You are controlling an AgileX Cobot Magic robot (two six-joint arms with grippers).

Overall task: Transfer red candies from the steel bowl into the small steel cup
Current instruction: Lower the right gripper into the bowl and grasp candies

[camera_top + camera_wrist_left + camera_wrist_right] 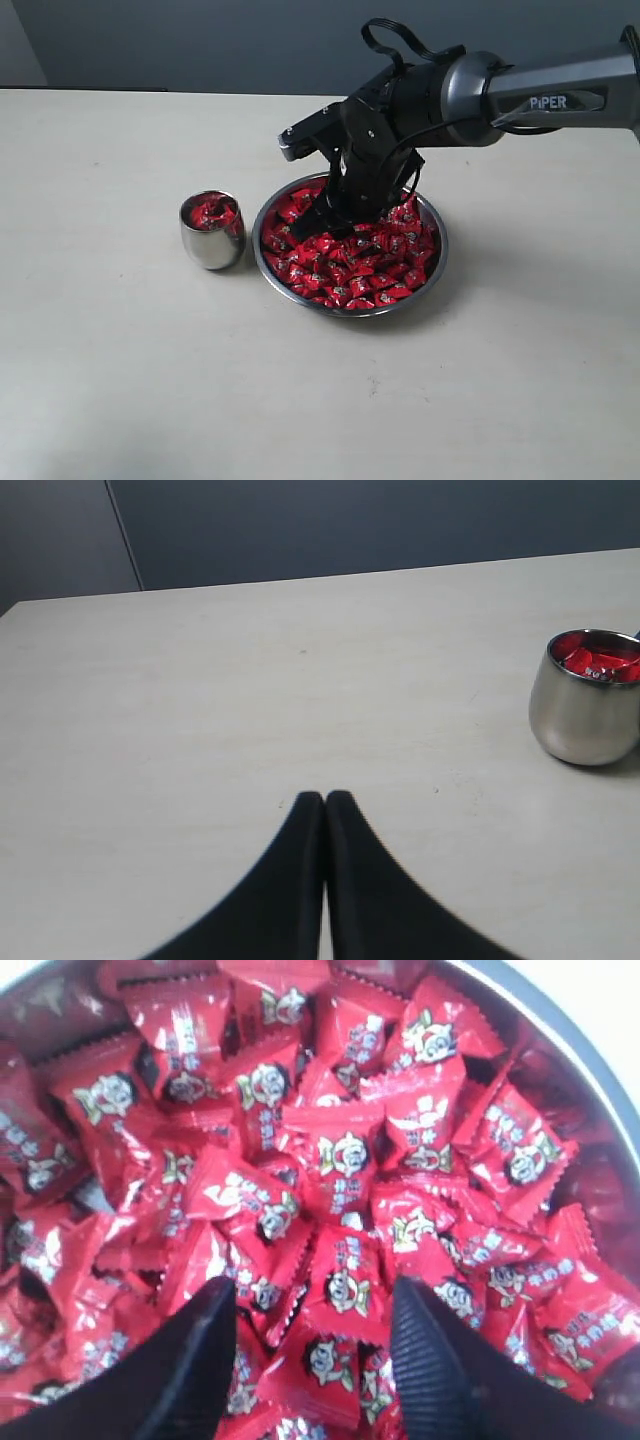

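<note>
Pale tabletop (120, 380) carries the steel bowl (350, 313), heaped with red candies (345, 272), and just beside it the small steel cup (210, 248), in which a few candies are seen. The right pincer (312, 1295) is held released and empty, poised just over the heap. One wrapper should be centred between the jaws and pinched across its body, so that neighbours are not dragged out. The left pincer (325, 802) is clenched on nothing, apart from the cup.
</note>
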